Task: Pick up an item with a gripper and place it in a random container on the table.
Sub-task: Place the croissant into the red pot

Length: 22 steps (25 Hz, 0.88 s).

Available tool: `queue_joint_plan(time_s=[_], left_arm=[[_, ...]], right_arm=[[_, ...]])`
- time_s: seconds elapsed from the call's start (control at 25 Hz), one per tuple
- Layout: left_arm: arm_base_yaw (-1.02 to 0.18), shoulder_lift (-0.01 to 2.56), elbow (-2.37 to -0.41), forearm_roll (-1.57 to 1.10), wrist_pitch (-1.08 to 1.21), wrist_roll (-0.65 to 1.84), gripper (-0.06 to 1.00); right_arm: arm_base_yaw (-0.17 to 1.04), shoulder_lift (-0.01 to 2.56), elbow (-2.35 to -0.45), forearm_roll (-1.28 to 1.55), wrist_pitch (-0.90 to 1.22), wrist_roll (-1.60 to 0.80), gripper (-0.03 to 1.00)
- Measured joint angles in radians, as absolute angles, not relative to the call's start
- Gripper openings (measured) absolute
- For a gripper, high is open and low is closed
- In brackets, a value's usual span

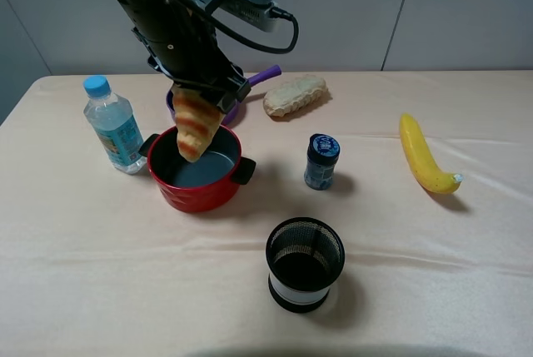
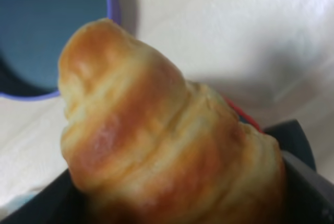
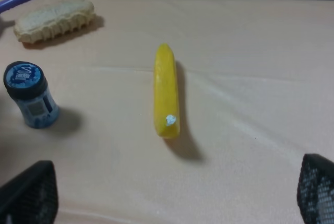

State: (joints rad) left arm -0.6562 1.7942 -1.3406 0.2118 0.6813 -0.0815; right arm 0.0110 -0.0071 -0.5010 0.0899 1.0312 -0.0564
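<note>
Croissant (image 1: 197,128) pinched in left tool (image 1: 202,93) over red pot (image 1: 196,196); right wrist alone shows right tool (image 3: 172,190) spread.

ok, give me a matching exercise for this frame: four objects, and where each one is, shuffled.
1 croissant
2 banana
3 mesh cup
4 water bottle

A standing just left of the red pot
B lying at the right side of the table
C held in the left tool over the red pot
D nearest the high camera

Pairs: 1-C, 2-B, 3-D, 4-A
</note>
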Motion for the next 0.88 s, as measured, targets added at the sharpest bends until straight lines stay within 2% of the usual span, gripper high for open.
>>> queue_joint_plan(time_s=[0.88], left_arm=[[-0.651,1.926,-1.326,0.234,0.598,-0.078,0.67]], right_arm=[[0.011,-0.008,-0.501,0.096,1.031,-0.056,0.69]])
